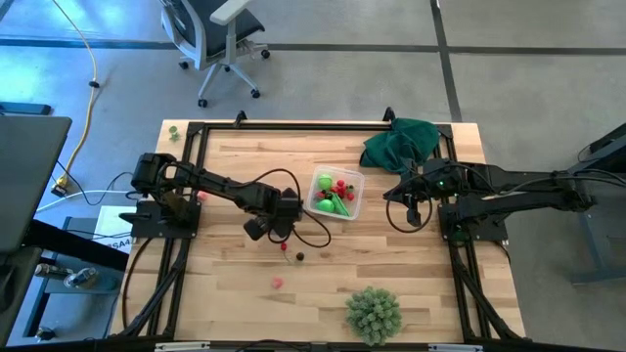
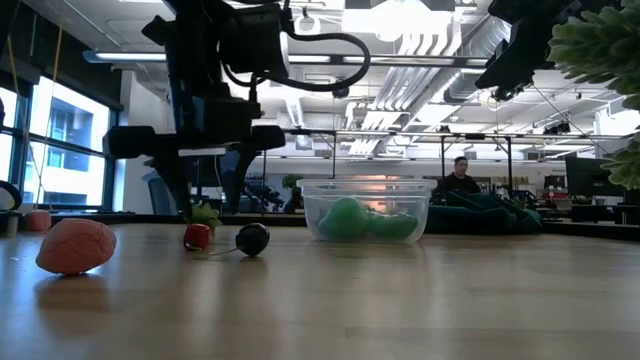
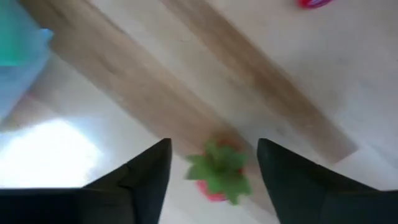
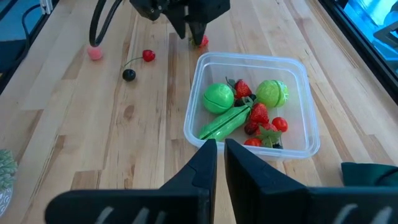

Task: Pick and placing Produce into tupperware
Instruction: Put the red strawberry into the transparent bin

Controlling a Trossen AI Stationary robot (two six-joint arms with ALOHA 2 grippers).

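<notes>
The clear tupperware [image 1: 335,194] stands mid-table and holds produce: two green round pieces, a green pod [image 4: 225,123] and several red berries. My left gripper [image 3: 212,148] points down just to its left, open. A red strawberry with green leaves [image 3: 217,175] lies on the table between the fingers, with a gap on each side. A red cherry [image 4: 148,55], a dark berry [image 4: 129,74] and a pink piece [image 4: 94,53] lie loose on the wood nearby. My right gripper [image 4: 219,149] is shut and hovers to the right of the tupperware [image 4: 252,102].
A pale-green spiky ball [image 1: 373,313] sits near the table's front edge. A dark green cloth [image 1: 401,143] lies at the far right corner. A small red piece [image 1: 202,196] lies beside the left arm. Bare wood stretches along the front left.
</notes>
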